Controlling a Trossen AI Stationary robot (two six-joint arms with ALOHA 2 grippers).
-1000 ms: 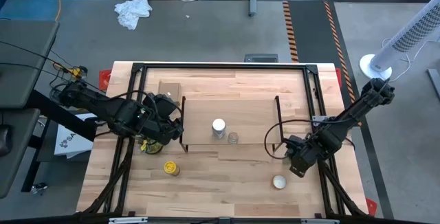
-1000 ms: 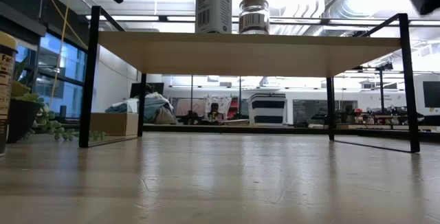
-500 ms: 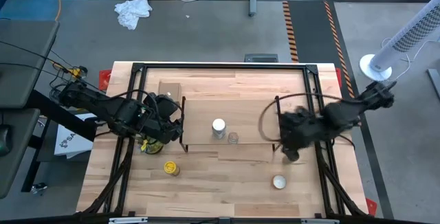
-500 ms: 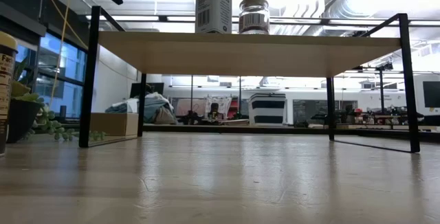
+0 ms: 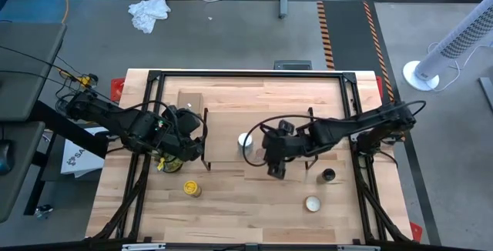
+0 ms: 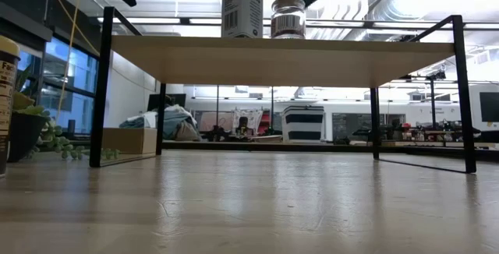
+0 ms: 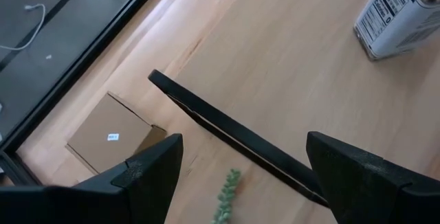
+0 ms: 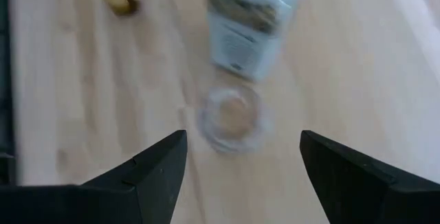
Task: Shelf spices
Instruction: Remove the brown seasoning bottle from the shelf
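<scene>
The shelf (image 5: 269, 124) stands mid-table, a light plank on black legs. A white-capped jar (image 5: 244, 138) and a small clear jar (image 8: 232, 117) stand on its top near the front edge. My right gripper (image 8: 242, 141) hovers open above the clear jar, its fingers either side and clear of it. A mustard-yellow jar (image 5: 192, 188) and a dark black-capped jar (image 5: 329, 175) stand on the table in front of the shelf. My left gripper (image 7: 244, 140) waits open over the shelf's left end.
A flat white round tin (image 5: 312, 203) lies near the front right. A small green plant (image 5: 165, 163) sits under my left arm, a tan cardboard box (image 5: 190, 101) behind it. A black frame (image 5: 246, 74) runs around the table's edges.
My right gripper has swung up and toward the table's left, from the front right of the table to above the shelf's two jars, rolling as it went. The dark jar now shows standing where the gripper was. Nothing else has moved.
</scene>
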